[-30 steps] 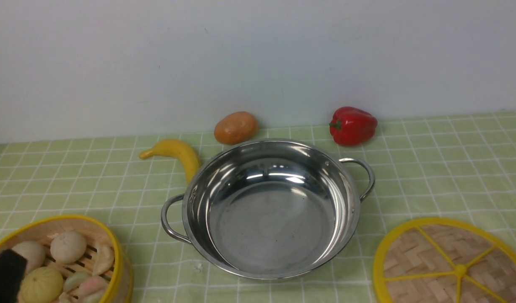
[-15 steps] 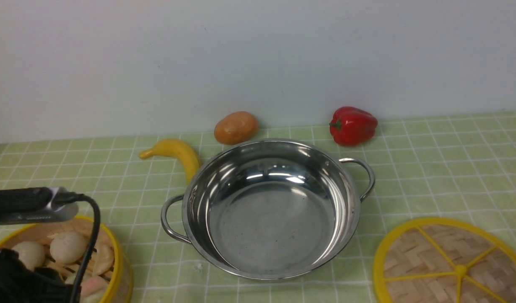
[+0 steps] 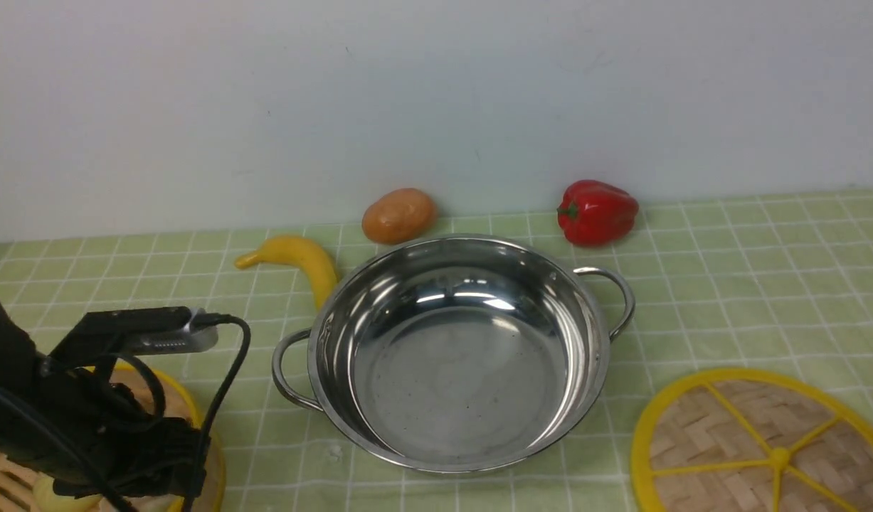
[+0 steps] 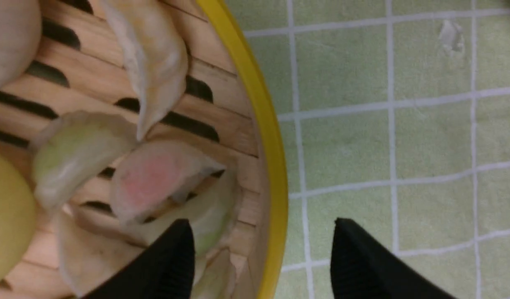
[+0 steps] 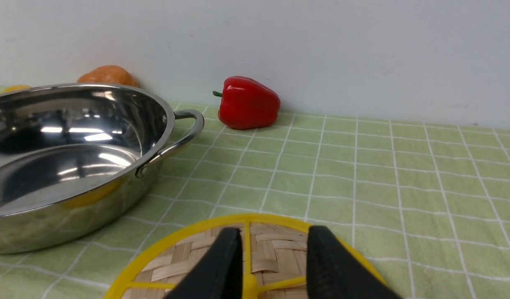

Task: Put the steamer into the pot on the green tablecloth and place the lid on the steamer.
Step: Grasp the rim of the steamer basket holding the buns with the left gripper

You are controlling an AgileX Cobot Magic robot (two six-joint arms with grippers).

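Note:
The steamer (image 4: 221, 95), a bamboo basket with a yellow rim and dumplings on its slatted floor, sits at the front left of the green tablecloth (image 3: 728, 284). In the front view my left arm (image 3: 87, 427) covers most of it, leaving some rim, slats and a yellow bun showing. My left gripper (image 4: 261, 222) is open and straddles the rim, one finger inside and one outside. The empty steel pot (image 3: 457, 355) stands in the middle. The woven lid (image 3: 763, 448) lies flat at the front right. My right gripper (image 5: 274, 228) is open, raised in front of the lid (image 5: 275, 249).
A banana (image 3: 301, 259) lies by the pot's far left side. A brown potato (image 3: 399, 215) and a red bell pepper (image 3: 597, 212) sit behind the pot near the wall. The pot's looped handles (image 3: 617, 299) stick out left and right.
My left arm has come in from the lower left corner, forward and to the right over the steamer, and now hides most of it. The pot and lid have not moved.

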